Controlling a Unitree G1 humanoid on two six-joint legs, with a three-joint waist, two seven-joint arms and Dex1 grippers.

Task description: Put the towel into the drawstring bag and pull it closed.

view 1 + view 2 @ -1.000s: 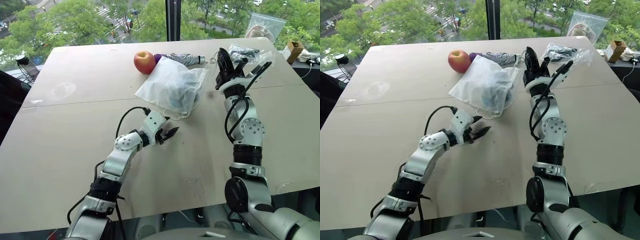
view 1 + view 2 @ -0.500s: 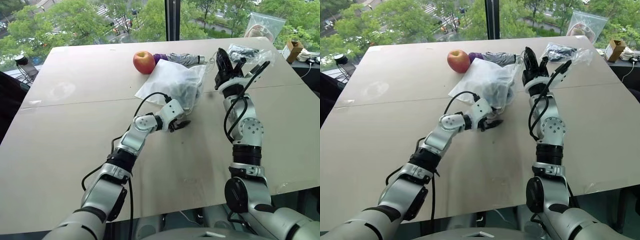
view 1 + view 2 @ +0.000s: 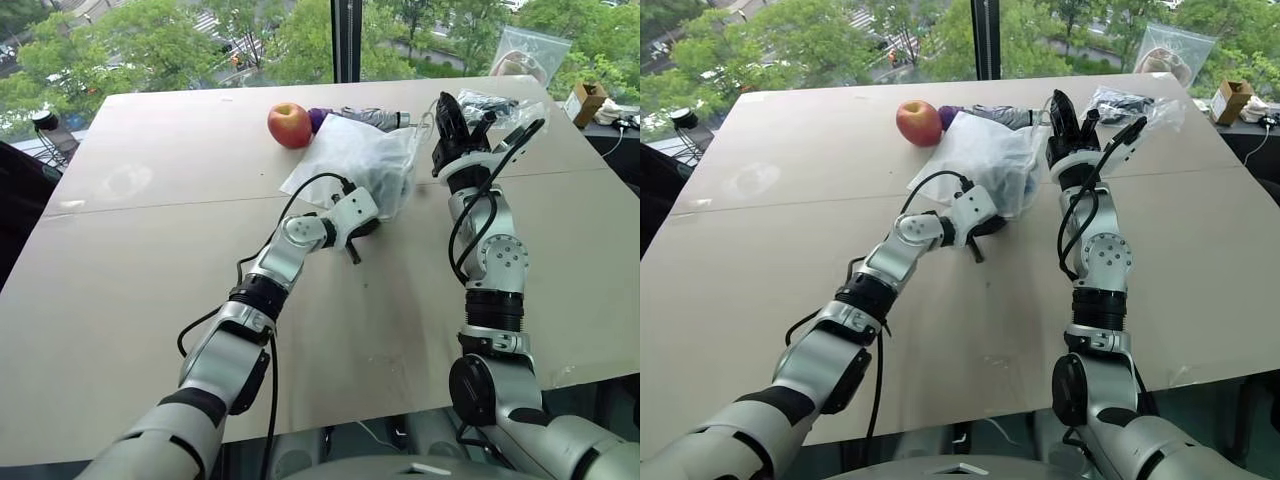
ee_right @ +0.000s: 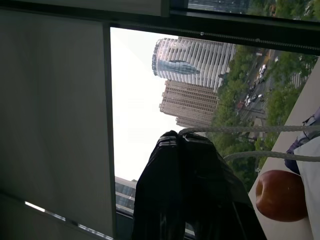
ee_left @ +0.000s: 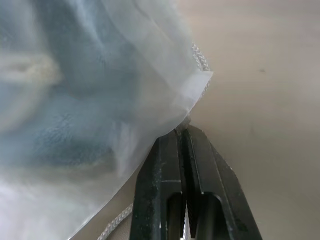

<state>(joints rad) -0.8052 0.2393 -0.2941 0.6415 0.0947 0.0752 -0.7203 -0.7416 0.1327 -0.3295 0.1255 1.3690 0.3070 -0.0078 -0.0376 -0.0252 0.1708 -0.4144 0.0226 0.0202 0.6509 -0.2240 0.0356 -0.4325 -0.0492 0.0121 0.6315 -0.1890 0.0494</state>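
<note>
The drawstring bag [image 3: 352,160] is thin, white and translucent, and lies bunched on the table [image 3: 140,300] beyond its middle. The blue-grey towel [image 5: 60,115] shows through the fabric, inside the bag. My left gripper [image 5: 183,131] is at the bag's near edge [image 3: 366,229], its fingers pressed together on the bag's corner hem. A white cord [image 5: 201,57] runs along that hem. My right gripper [image 3: 446,108] is raised beside the bag's right side, pointing up. It is shut on the bag's looped cords [image 4: 250,130], which stretch taut from its tips [image 4: 181,136].
A red apple [image 3: 289,124] and a folded grey-and-purple umbrella [image 3: 365,117] lie just behind the bag. A clear plastic bag of dark items [image 3: 492,102] sits at the back right. Past it are a large clear zip bag [image 3: 530,50] and a small cardboard box [image 3: 588,100].
My left arm reached forward and right to the bag's near edge, and its gripper went from open to shut there. The bag bunched slightly toward the right. The right arm kept still.
</note>
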